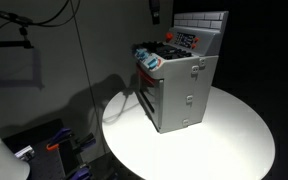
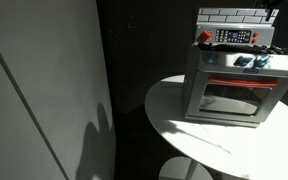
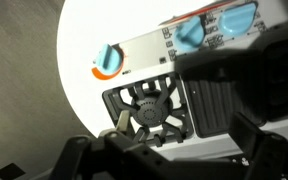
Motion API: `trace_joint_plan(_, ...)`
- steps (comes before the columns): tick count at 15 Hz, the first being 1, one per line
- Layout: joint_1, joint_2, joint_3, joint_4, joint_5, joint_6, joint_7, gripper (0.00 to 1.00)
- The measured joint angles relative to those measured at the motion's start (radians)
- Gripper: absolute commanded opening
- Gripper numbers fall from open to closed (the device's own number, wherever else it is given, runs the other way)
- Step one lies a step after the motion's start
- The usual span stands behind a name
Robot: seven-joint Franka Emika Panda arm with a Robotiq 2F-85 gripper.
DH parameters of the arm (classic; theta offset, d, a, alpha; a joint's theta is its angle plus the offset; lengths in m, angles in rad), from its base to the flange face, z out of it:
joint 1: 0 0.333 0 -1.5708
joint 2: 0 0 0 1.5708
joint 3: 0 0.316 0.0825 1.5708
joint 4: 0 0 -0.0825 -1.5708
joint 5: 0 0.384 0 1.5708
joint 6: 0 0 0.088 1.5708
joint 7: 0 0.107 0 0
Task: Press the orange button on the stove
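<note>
Jaws released above the boxy grey toy stove (image 3: pixel 149 110); its round orange button (image 3: pixel 102 70) sits upper left, so a straight descent may miss it.

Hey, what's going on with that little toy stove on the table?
A robot arm is working over a toy stove that stands on a round white table; its job is to press the orange button. In the wrist view the end effector hangs above the black burner grate, near a blue dial with an orange rim. Nothing looks pressed yet. The end effector is open.
</note>
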Motion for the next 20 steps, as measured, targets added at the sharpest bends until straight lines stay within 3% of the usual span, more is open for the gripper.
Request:
trace_joint_plan(9,-0.018,-0.136,0.008,-0.112,0.136,-0.111,-0.294,1.00)
trace_joint_plan(20,-0.031,-0.300,0.021,-0.207,0.139,-0.223,-0.345,1.00)
